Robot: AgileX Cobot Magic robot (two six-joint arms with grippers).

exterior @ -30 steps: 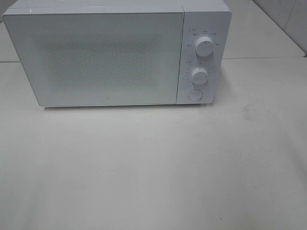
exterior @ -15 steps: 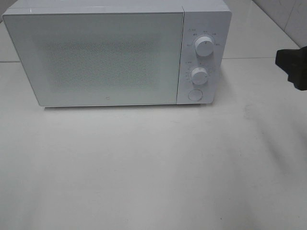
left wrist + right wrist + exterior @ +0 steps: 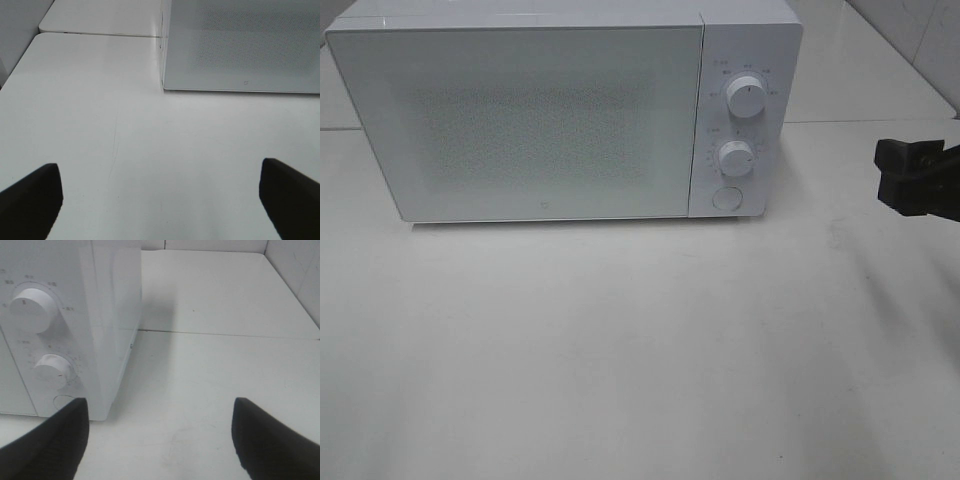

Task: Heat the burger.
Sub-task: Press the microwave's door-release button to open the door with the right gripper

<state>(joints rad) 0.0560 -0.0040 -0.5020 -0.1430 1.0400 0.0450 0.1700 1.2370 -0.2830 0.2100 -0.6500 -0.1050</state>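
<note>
At the rear of the desk (image 3: pixel 640 350), nearer its left edge than its right: microwave (image 3: pixel 565 120), white, front turned toward the desk's front edge. Door (image 3: pixel 240 45) shut; panel frosted and speckled, interior not readable through it. Control panel (image 3: pixel 772 130) at the right end of the front, carrying an upper knob (image 3: pixel 746 100), a lower knob (image 3: pixel 734 158) directly beneath it, and a round button (image 3: pixel 725 198) lowest.

Burger: not visible in any view; location cannot be told.

Near the right edge of the desk, level with the control panel and apart from it: right gripper (image 3: pixel 895 178), dark, pointed toward the microwave. Jaws spread wide, nothing held. In the wrist view, both fingers (image 3: pixel 50 442) far apart, with bare desk between them and the two knobs ahead.

Left gripper (image 3: pixel 160 205): seen only in its wrist view. Positioned over the desk in front of the microwave's front left corner, well apart from it and toward the left edge. Jaws spread wide, nothing held; only bare desk between the two dark fingers (image 3: pixel 30 200).
</note>
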